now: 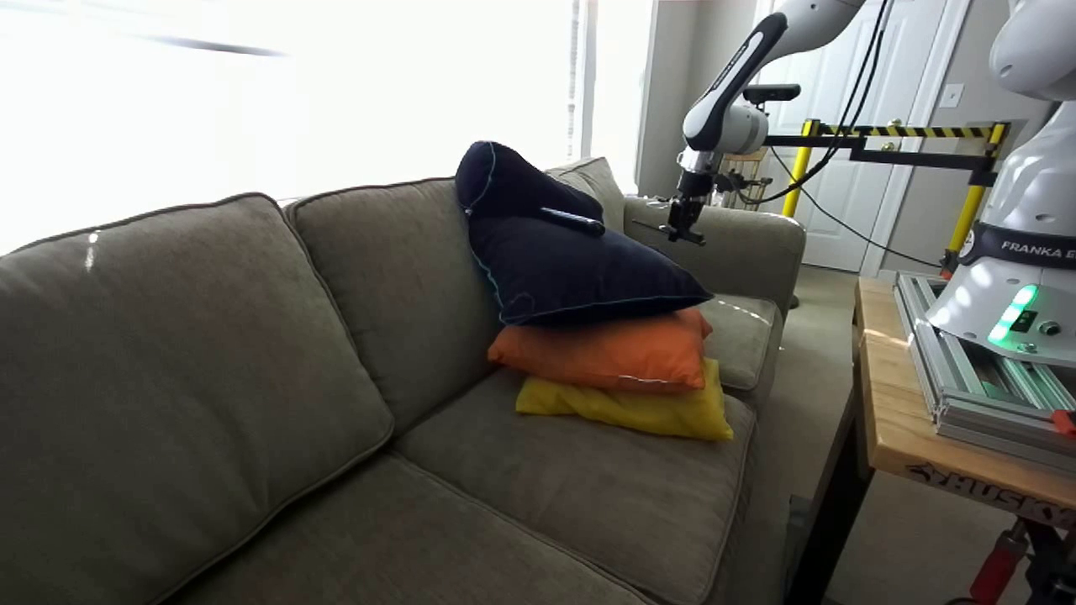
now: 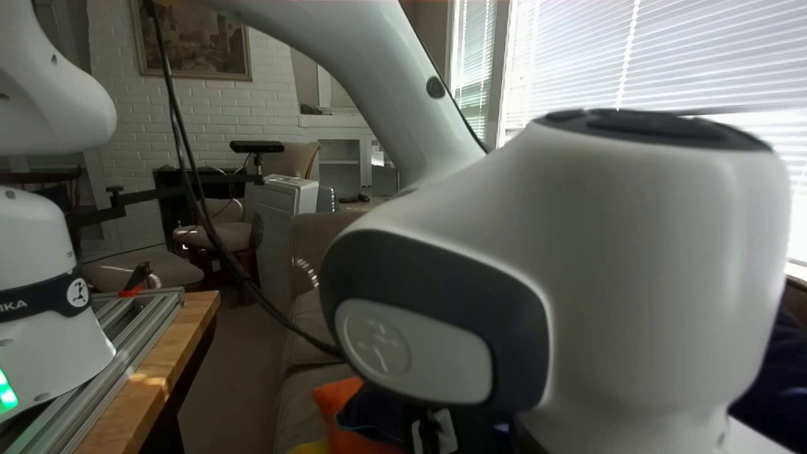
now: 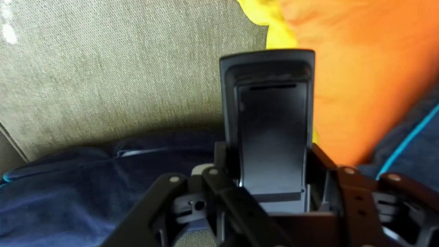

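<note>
My gripper (image 3: 270, 164) is shut on a black, flat, oblong device (image 3: 272, 116), gripping its two long sides in the wrist view. Its far end is rounded and a glossy panel faces the camera. In an exterior view the gripper (image 1: 685, 228) hangs in the air near the sofa's far armrest, right of a pile of cushions; the held device is too small there to make out well. A dark blue cushion (image 1: 580, 265) with teal piping lies on an orange cushion (image 1: 614, 353) and a yellow cushion (image 1: 639, 407). A dark, slim object (image 1: 573, 221) rests on the blue cushion.
The grey-brown sofa (image 1: 454, 521) has a far armrest (image 1: 723, 244) close to the gripper. A wooden table (image 1: 891, 403) carries the robot base. A yellow-and-black barrier (image 1: 912, 131) stands behind. The arm (image 2: 567, 252) blocks much of an exterior view.
</note>
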Controlling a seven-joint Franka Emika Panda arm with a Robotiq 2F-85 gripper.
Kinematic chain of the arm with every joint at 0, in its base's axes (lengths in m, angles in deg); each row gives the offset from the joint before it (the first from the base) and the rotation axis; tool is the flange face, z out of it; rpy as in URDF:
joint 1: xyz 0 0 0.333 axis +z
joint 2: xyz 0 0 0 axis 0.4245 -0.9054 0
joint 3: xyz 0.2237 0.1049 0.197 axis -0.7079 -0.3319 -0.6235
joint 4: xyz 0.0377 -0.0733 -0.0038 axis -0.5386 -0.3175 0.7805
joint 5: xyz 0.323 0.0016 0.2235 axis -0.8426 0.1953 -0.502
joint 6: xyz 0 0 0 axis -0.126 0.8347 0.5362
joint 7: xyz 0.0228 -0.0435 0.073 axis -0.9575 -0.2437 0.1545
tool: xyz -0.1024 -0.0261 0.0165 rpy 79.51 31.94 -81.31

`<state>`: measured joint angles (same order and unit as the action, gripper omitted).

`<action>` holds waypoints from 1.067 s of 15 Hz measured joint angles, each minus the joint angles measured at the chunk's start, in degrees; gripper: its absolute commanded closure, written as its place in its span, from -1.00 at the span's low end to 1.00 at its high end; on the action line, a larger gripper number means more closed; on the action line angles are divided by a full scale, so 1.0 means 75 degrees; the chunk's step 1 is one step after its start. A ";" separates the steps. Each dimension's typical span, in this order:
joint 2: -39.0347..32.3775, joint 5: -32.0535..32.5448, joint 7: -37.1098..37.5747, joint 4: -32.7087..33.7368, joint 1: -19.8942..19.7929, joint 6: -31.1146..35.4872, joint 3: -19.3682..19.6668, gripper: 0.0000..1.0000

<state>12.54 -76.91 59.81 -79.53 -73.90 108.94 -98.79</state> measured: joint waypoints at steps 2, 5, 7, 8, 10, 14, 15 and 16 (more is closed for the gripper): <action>0.0338 -0.0452 -0.0395 -0.0128 -0.0171 -0.0348 -0.0329 0.35; 0.0795 -0.1342 -0.1035 -0.0298 -0.0325 -0.0791 -0.0800 0.35; 0.1049 -0.1964 -0.1483 -0.0415 -0.0325 -0.1015 -0.1046 0.35; 0.1172 -0.2257 -0.1678 -0.0503 -0.0298 -0.1090 -0.1144 0.35; 0.1407 -0.2820 -0.2003 -0.0687 -0.0151 -0.1206 -0.1252 0.35; 0.1702 -0.3750 -0.2093 -0.0937 0.0480 -0.1480 -0.1183 0.35; 0.1738 -0.3979 -0.2061 -0.0968 0.0692 -0.1503 -0.1117 0.35; 0.1760 -0.4206 -0.2000 -0.0986 0.0912 -0.1504 -0.1037 0.35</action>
<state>25.75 -108.45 44.81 -86.93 -67.05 97.66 -106.57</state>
